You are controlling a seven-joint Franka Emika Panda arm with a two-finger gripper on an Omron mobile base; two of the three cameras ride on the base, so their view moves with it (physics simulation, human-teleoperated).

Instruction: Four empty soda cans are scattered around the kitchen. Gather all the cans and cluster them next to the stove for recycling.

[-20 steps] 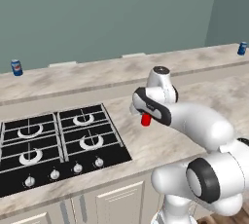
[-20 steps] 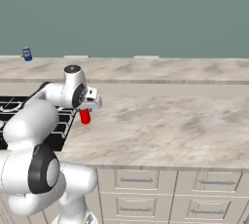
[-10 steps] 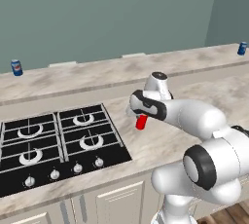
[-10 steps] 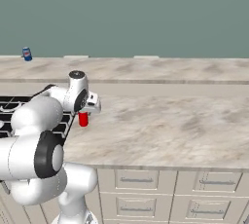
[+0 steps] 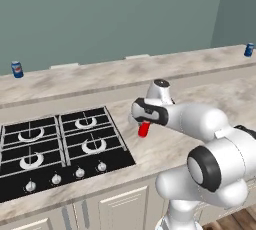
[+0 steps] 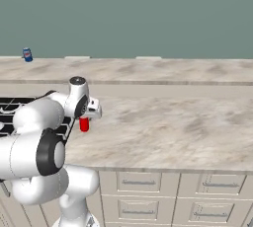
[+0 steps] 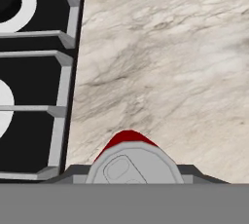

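A small red cylindrical soda can (image 5: pixel 143 129) with a silvery top is gripped upright in the clenched fingers of the two-finger gripper (image 5: pixel 142 124), held above the marbled counter (image 6: pixel 173 122) just right of the flat black gas stove (image 5: pixel 55 149). Blue cans (image 5: pixel 17 69) (image 5: pixel 248 50) stand far away at the wall.

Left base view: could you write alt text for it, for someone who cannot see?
A white robot arm holds a red soda can in its fingers just above a marble counter, right beside a black stove. Two blue cans stand far back.
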